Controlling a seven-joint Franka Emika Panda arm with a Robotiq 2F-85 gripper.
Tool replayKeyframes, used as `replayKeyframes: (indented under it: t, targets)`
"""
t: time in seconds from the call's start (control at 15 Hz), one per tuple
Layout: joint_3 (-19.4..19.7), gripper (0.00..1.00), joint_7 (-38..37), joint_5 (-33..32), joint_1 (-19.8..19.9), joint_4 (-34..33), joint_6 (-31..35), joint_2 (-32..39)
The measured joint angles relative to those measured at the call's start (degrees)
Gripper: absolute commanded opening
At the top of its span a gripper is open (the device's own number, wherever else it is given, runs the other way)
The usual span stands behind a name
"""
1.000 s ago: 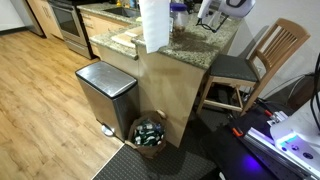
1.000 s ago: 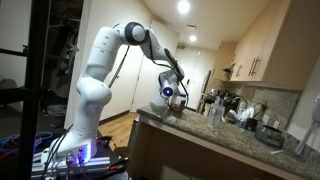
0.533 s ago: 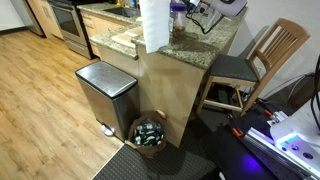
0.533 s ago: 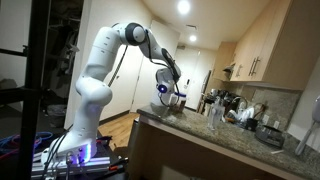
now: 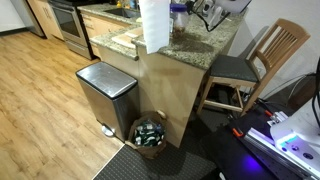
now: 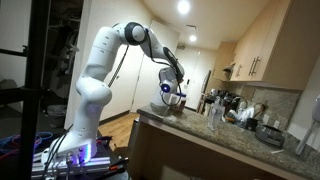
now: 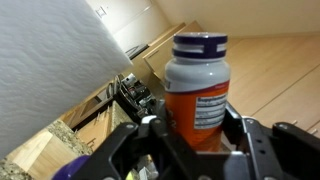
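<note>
A: What are the fingers doing?

B: In the wrist view the gripper [image 7: 195, 135] is pinching a supplement bottle [image 7: 197, 88], a black finger on either flank of its orange label. The bottle is held tilted between them, its blue cap on top.

A: And where is that bottle, taking the paper towel roll as the mark?

B: Just beside it. In an exterior view the paper towel roll [image 5: 154, 24] stands upright on the granite counter [image 5: 190, 45], and the gripper [image 5: 204, 12] with the bottle [image 5: 179, 13] hangs above the counter on the side of the roll toward the wooden chair [image 5: 258, 58]. Up close, the roll [image 7: 55, 70] fills the picture's edge next to the bottle; whether they touch I cannot tell.

A: What else lies around the roll?

B: Below it, on the floor against the counter's wooden end panel, a steel pedal bin [image 5: 105, 93], and just beside that a small basket [image 5: 149, 133] of dark things. Beyond the roll, an oven [image 5: 70, 22].

A: The other outside camera?

B: The white arm [image 6: 100, 70] reaches over the counter [image 6: 200, 130], the gripper [image 6: 170, 93] above it.
</note>
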State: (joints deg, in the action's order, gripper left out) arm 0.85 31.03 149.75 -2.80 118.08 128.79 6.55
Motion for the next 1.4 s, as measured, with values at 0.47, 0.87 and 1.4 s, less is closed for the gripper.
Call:
replayKeyframes:
  t: [0.47,0.87,1.4]
  targets:
    - [1.7,0.24,-9.9,-0.5,1.8,-2.7,4.5,-0.1]
    - [1.9,0.24,-25.0,-0.5,2.4,-3.7,7.8,-0.3]
    - [-0.7,0.49,-49.0,-8.5,1.6,-5.3,19.4,-0.3]
